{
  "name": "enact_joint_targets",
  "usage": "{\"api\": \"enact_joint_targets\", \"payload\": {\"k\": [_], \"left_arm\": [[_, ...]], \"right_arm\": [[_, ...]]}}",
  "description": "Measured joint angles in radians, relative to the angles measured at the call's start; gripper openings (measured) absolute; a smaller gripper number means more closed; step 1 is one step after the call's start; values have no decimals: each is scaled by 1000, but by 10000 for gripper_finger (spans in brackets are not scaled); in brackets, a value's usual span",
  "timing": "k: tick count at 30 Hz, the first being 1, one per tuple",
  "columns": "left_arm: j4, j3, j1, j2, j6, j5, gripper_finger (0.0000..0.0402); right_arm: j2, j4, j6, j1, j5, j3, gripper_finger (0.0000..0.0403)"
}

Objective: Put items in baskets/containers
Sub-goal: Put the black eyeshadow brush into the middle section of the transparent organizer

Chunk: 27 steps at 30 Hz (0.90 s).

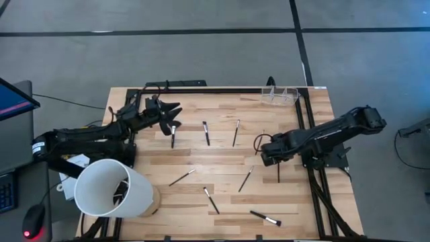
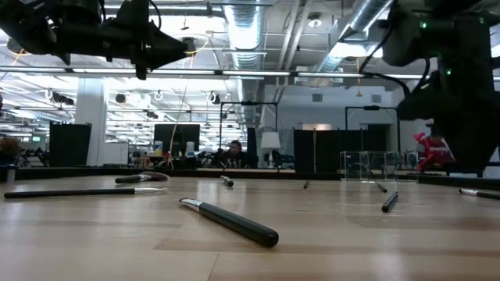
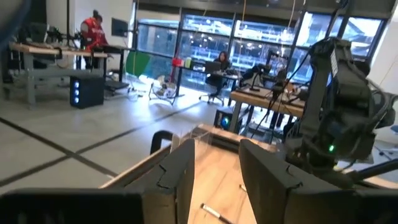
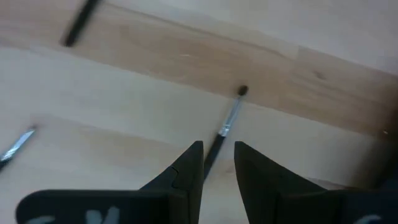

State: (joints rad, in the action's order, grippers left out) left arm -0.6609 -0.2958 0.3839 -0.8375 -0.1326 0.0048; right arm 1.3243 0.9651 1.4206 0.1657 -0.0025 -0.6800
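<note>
The right gripper [image 4: 217,163] hovered narrowly parted over a makeup brush [image 4: 227,127], its handle end hidden between the fingers. The left gripper [image 1: 171,113], parted and empty, hung above another brush [image 1: 173,136]. The clear holder [image 1: 279,95] stood at the table [image 1: 222,158] edge.

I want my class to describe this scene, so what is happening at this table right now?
Two robot arms are sorting makeup brushes scattered on a wooden table. The right pincer is lowered over one brush, fingers straddling its handle without closing. The left pincer hangs open and empty above the table's far left. The clear holder at the far edge looks empty.
</note>
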Motion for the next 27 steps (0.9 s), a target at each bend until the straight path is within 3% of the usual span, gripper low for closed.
{"api": "enact_joint_targets", "payload": {"k": [10,27], "left_arm": [[-30,0,3,0,31,0,124],[-29,0,3,0,24,0,124]], "right_arm": [[104,2,19,4,-1,0,82],[137,-48,30,4,6,1,73]]}}
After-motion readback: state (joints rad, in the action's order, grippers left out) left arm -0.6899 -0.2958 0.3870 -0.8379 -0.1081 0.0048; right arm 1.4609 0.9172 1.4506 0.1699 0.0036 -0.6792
